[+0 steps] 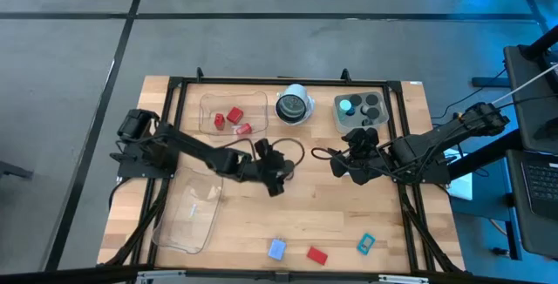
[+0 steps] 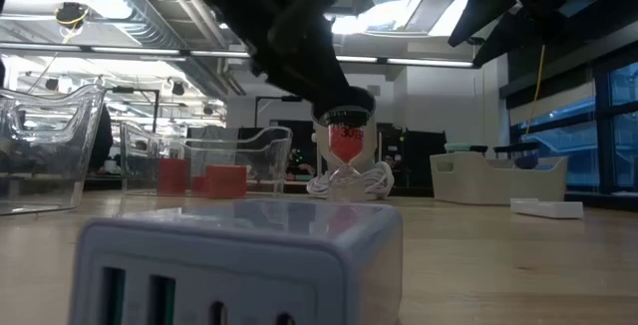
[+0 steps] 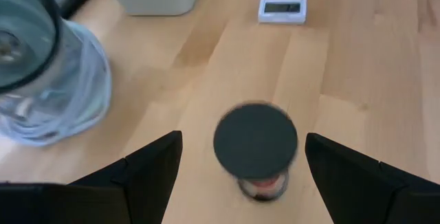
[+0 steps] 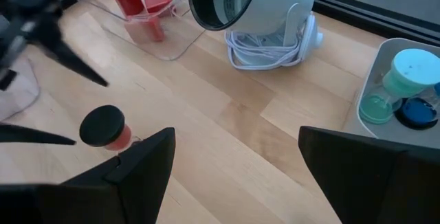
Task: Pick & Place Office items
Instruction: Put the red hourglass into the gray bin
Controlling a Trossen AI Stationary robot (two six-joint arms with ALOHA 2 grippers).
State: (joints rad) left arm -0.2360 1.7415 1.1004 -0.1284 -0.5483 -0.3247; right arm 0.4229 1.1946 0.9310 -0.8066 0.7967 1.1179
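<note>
Between the left gripper (image 3: pixel 242 157) fingers (image 3: pixel 148 169) stands a small sand timer (image 3: pixel 255 148): black round cap on top, red glass under it, upright on the wooden table (image 1: pixel 323 206). From the wrist cam the cap sits roughly centred in the gap, clear of both fingers, daylight each side. Jaws wide apart, nothing in them yet.

Long axis of the timer = vertical, so the fingers straddle it side-on, w/ the cap just ahead of the tips. Low view backs this: left arm hangs right over the timer (image 2: pixel 345 146), which still stands on the table.

Right gripper (image 4: pixel 237 159) waits nearby, toward the grey organiser tray (image 1: pixel 362 110); fingers well parted, empty. Its cam sees the same timer (image 4: pixel 104 129) off to one side and farther from its jaws, so left arm is plainly the nearer one.

My read: next move is a short push fwd/down, then squeeze on the body below the cap. Risk: top-heavy, narrow waist; an off-centre touch could tip it.

Other items: red blocks (image 1: pixel 234 118) sit in a clear tray (image 1: pixel 209 110).
</note>
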